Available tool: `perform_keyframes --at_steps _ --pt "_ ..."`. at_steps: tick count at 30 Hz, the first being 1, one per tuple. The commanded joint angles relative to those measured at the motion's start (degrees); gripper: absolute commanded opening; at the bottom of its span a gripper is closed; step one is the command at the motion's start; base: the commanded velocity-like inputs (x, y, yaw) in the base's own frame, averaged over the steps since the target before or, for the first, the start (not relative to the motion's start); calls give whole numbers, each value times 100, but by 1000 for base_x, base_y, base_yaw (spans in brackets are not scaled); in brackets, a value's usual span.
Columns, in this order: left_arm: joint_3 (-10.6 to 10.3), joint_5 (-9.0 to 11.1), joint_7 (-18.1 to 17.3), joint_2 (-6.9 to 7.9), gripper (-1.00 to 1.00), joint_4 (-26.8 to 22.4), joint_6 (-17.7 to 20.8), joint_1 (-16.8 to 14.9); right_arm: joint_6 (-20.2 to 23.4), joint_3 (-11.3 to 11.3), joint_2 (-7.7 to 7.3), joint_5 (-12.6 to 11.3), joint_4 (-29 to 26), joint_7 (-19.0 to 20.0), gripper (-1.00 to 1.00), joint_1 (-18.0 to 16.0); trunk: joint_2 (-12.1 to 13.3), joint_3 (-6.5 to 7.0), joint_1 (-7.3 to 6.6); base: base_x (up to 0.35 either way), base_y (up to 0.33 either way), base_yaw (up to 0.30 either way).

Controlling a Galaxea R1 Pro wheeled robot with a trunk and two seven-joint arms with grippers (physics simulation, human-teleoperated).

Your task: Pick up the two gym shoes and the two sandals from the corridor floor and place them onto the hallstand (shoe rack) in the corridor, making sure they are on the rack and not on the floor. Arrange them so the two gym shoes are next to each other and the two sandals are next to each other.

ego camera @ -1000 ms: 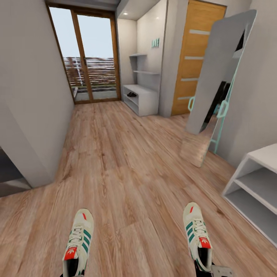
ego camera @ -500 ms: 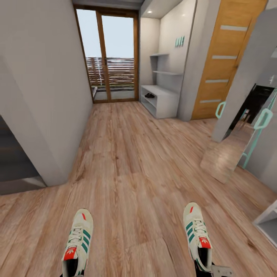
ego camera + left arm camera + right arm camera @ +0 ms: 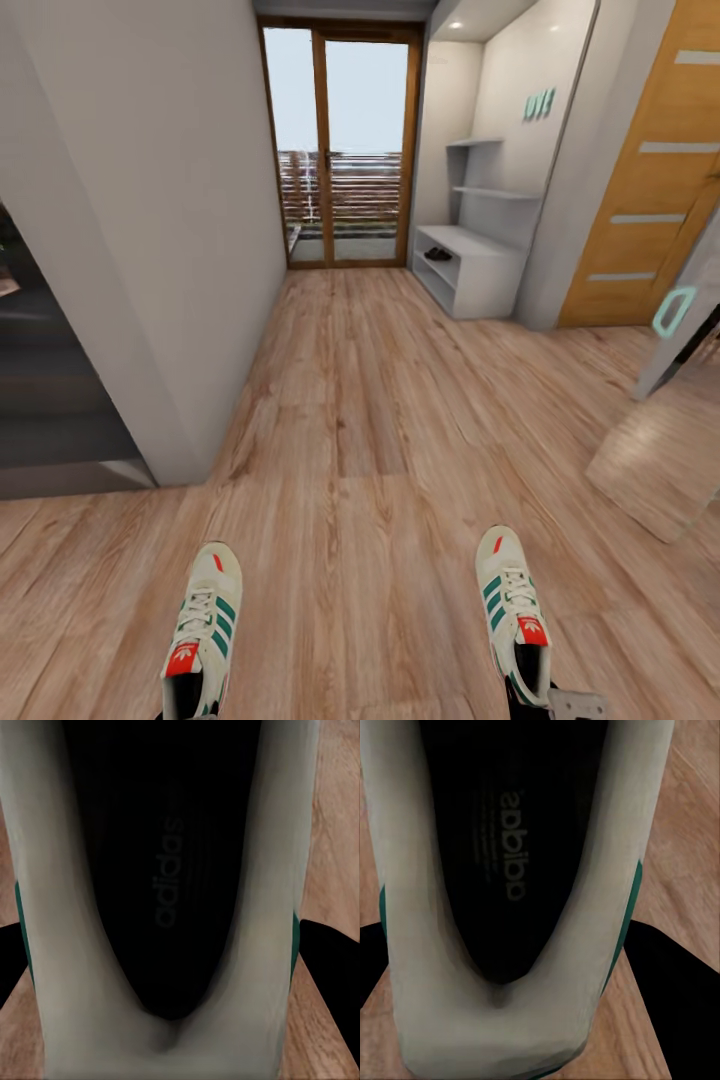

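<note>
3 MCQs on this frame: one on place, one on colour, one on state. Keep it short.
1. Where does the hallstand stand?
A. far end, right of the glass door
B. against the left wall
C. behind the robot

2. What colour are the side stripes on the gym shoes?
A. blue
B. green
C. black

3. What is the left gripper doing?
A. hanging open
B. shut on a sandal
C. shut on a gym shoe

Answers:
1 A: the head view shows it in the alcove beside the door.
2 B: green stripes show on both.
3 C: the shoe's heel sits between dark fingers.

Grey-walled corridor, glazed balcony door [image 3: 345, 150], oak door [image 3: 650, 180]
</note>
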Motion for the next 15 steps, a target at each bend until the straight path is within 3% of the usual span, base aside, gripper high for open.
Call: perform_keyframes --at_steps 1,15 --pt "40 -28 -52 -9 -100 -8 -6 -1 -21 -48 3 22 3 46 -100 -5 -2 0 3 340 -5 276" --pt "33 -39 -52 -9 -100 -8 -6 -1 -25 -48 3 21 3 51 -100 -5 -2 75 3 336 -107 230"
